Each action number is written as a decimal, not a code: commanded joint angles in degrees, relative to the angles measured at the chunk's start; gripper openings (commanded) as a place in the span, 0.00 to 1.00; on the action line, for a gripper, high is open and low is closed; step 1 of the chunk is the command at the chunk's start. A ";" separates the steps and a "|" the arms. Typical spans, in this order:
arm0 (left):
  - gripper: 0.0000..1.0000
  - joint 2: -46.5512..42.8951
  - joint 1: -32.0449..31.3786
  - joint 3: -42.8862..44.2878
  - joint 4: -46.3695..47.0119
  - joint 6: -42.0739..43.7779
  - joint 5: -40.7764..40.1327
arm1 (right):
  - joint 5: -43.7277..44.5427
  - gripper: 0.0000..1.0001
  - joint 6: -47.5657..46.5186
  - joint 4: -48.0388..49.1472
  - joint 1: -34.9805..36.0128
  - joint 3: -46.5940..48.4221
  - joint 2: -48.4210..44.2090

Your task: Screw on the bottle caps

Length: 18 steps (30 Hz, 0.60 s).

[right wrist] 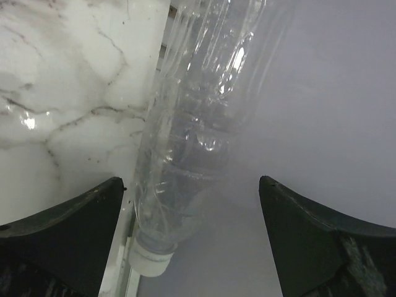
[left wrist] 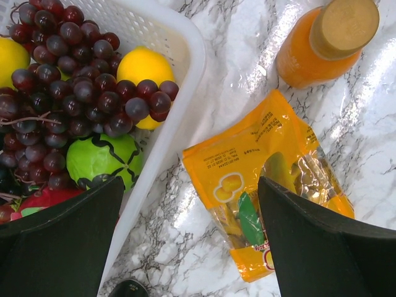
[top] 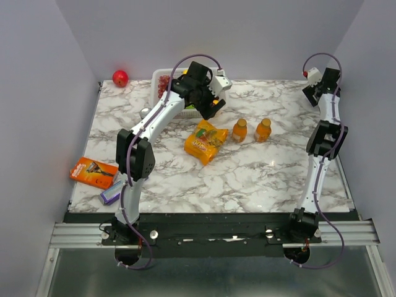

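While right gripper (right wrist: 190,180) gapes | ribbed clear plastic bottle (right wrist: 198,111) | veined marble table (right wrist: 62,93)

A white marble table (top: 260,176) with grey veins sits in the middle. Plain pale walls (top: 260,37) stand at nine, twelve and three o'clock.

Two orange bottles (top: 239,130) stand upright, side by side, near the middle of the tabletop, golden caps (left wrist: 344,25) on. The colourless bottle (right wrist: 198,124) rests along the tabletop's right edge, white cap (right wrist: 151,260) apparently fitted.
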 commanded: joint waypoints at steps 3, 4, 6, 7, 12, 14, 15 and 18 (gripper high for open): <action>0.99 -0.14 0.20 4.33 -1.39 -0.67 -0.61 | -5.31 0.85 1.84 -8.61 -4.76 4.06 0.83; 0.99 0.21 0.20 4.60 -1.48 -0.67 -0.70 | -7.06 0.82 2.02 -8.79 -5.11 3.88 0.65; 0.99 0.65 0.20 5.48 -1.57 -0.76 -0.44 | -9.70 0.74 1.67 -9.06 -5.73 3.53 0.21; 0.99 1.44 0.20 6.10 -1.83 -0.94 -0.26 | -10.15 0.73 1.15 -9.06 -5.73 3.18 0.12; 0.99 2.68 0.12 8.03 -2.27 -0.85 -0.26 | -15.68 0.54 -1.50 -10.73 -5.64 1.25 -1.28; 0.99 2.50 0.12 7.86 -2.45 -0.68 -0.44 | -16.48 0.50 -1.32 -10.64 -5.56 0.02 -1.99; 0.99 2.33 0.12 7.08 -2.45 -0.59 -0.44 | -16.92 0.47 -0.97 -10.55 -5.56 -0.07 -2.17; 0.99 1.36 0.12 5.67 -2.36 -0.15 -0.44 | -16.66 0.40 -0.53 -10.82 -5.56 0.10 -2.08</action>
